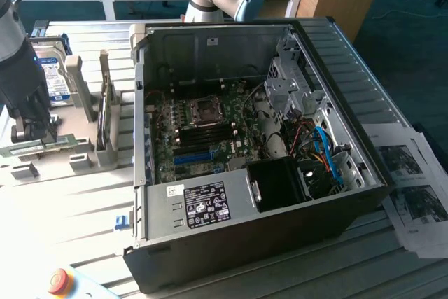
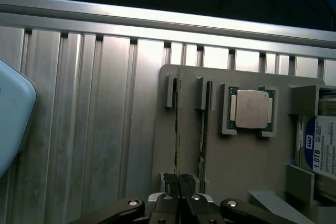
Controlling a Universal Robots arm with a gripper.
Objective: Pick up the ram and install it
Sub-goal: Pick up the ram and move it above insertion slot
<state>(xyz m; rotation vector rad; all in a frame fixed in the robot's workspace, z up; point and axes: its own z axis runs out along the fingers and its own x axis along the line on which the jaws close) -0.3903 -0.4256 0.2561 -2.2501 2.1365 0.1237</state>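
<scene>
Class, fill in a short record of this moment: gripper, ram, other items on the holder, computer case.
gripper: gripper closed on the ram
ram: held on edge just above the grey holder, lifted out
other items on holder: second stick, processor, hard drive
computer case: computer case lying open, motherboard exposed

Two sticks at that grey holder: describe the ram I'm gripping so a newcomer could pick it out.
Find the grey holder on the ribbed metal table. The ram is held on edge just above the holder, clamped in the pincer; unlike the second stick beside it, it is the one farther from the square silver processor.
</scene>
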